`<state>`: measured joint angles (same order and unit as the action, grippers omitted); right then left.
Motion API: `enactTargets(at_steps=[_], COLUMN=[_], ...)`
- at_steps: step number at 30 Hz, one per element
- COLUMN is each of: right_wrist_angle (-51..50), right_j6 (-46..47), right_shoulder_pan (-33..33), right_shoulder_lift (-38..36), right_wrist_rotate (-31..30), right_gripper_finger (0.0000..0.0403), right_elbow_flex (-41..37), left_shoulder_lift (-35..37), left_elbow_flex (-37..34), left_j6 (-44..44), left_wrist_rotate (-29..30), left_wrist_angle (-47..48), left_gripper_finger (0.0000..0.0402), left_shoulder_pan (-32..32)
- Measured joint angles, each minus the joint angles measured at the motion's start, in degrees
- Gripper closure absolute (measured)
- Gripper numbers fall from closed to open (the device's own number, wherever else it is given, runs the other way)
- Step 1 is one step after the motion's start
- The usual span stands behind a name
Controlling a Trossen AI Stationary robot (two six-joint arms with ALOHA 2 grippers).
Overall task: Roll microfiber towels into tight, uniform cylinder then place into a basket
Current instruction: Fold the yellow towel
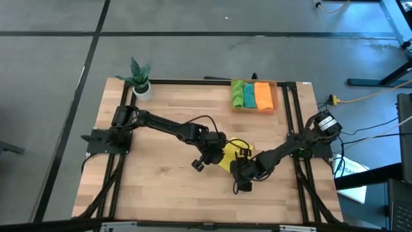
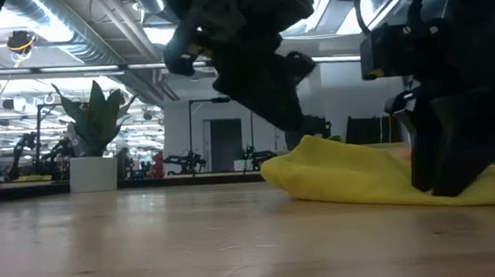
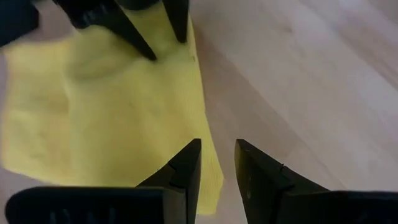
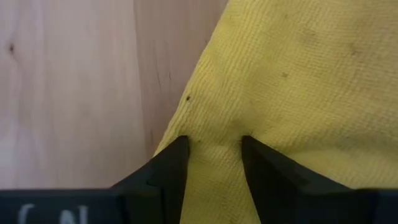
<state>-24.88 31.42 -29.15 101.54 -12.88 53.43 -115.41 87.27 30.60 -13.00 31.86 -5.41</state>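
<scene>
Yellow towel lies crumpled on the worktop near its front middle, between the two arms. The right end effector presses down on the towel's edge closest to the front, its fingers slightly apart with yellow cloth lying unpinched between them, so it is not clamped on the towel. In the low view this end effector stands on the towel's right part, and the cloth bulges up to its left. The left end effector hovers just over the towel's left edge; its fingers stand a little apart with bare wood and the cloth's border showing in the gap, gripping nothing. In the left wrist view the other arm's fingers show at the towel's far side.

Farther back, at the worktop's rear right, sits the orange basket. Three rolled towels lie in it side by side, touching: green, teal and orange. At the rear left corner stands a small potted plant in a white pot, well apart from everything else.
</scene>
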Motion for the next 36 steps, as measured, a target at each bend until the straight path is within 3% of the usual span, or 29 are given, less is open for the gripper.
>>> enactTargets(at_steps=[8, 15, 24, 27, 31, 36], right_wrist_angle=[0.6, 1.4, 1.4, 1.5, 1.5, 1.8], right_j6=[1.5, 1.6, 1.7, 1.9, 4.9, 10.2], right_shoulder_pan=[0.0, 0.0, 0.0, 0.0, 0.0, 0.0], right_shoulder_lift=[-0.3, -0.2, -0.2, -0.2, -0.2, -0.2], right_wrist_rotate=[0.3, 0.6, 0.5, 0.5, 0.5, 1.2], right_gripper_finger=[0.0248, 0.0248, 0.0248, 0.0248, 0.0255, 0.0308], right_elbow_flex=[-0.1, -0.1, -0.2, -0.2, -0.2, -0.2], left_shoulder_lift=[-5.0, -7.9, -7.9, -7.7, -7.6, -7.7], left_elbow_flex=[0.1, 0.2, -1.4, -2.5, -3.4, -3.6], left_j6=[2.1, 2.7, 2.7, 2.7, 1.0, -3.1], left_wrist_rotate=[0.7, 8.8, 9.0, 9.0, 8.9, 8.1], left_wrist_angle=[-1.9, -2.8, -4.9, -5.2, -5.3, -4.7], left_gripper_finger=[0.0315, 0.0315, 0.0317, 0.0336, 0.0389, 0.0400], left_shoulder_pan=[0.0, 0.0, 0.0, -0.1, -0.1, 0.0])
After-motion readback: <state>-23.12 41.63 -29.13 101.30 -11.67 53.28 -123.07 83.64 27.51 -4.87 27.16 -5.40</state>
